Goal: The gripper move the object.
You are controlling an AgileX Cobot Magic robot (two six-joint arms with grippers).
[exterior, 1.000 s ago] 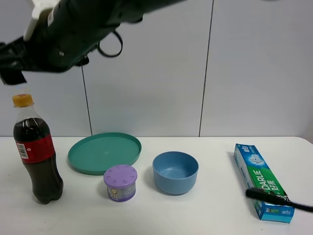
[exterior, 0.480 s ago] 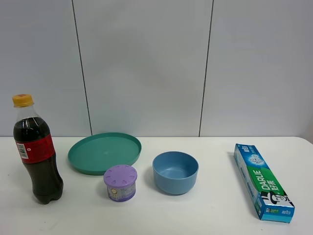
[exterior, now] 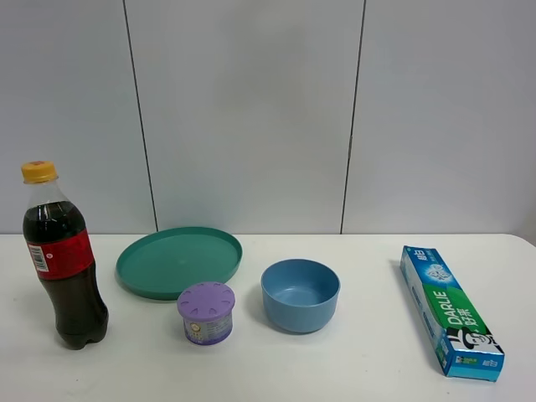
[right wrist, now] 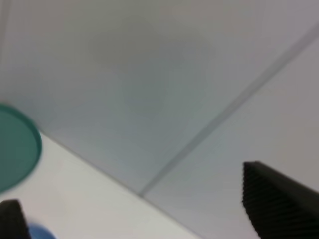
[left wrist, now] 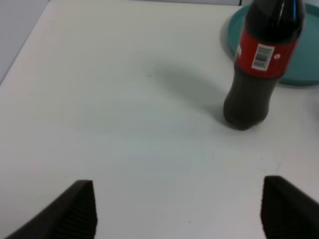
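The cola bottle, clear plastic with a red label and yellow-orange cap, stands upright at the table's left end. In the left wrist view the bottle stands ahead of my left gripper. Its dark fingertips are wide apart, open and empty, and well short of the bottle. My right gripper is open too, with one dark finger showing against the grey wall. Neither arm shows in the exterior high view.
A teal plate lies behind a purple-lidded jar. A blue bowl sits mid-table and a toothpaste box lies at the right. The plate's edge shows just behind the bottle. A grey panelled wall stands at the back.
A second ago the right arm hung across the upper left of the exterior view, above the bottle, and a dark finger showed over the toothpaste box. Both have left that view. The objects have not moved.
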